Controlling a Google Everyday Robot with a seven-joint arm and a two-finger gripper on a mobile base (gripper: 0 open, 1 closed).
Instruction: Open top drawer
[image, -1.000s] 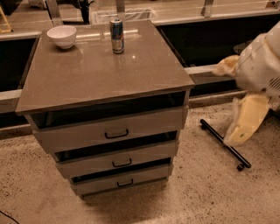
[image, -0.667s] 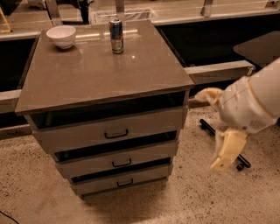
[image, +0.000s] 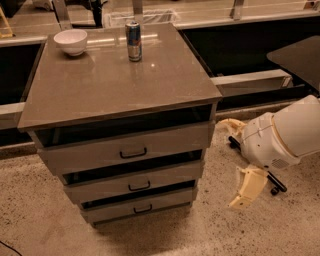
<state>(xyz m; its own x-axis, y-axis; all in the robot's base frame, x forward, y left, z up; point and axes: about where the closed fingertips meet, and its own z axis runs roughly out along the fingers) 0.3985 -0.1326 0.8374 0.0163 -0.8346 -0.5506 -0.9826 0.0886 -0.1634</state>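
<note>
The top drawer is the widest grey-brown front, right under the cabinet top, with a small black loop handle at mid-front. A dark gap shows above its front. My gripper hangs low at the right of the cabinet, just off its right front corner, at about the height of the drawers. Its two cream fingers are spread wide apart and hold nothing. It is well to the right of the handle and does not touch the drawer.
Two narrower grey drawers sit below. A white bowl and a can stand on the cabinet top. A black wheeled leg lies on the speckled floor behind the gripper. A counter ledge runs behind.
My arm has swung down and left from the far right to the cabinet's right front corner. The drawers, bowl and can have not moved.
</note>
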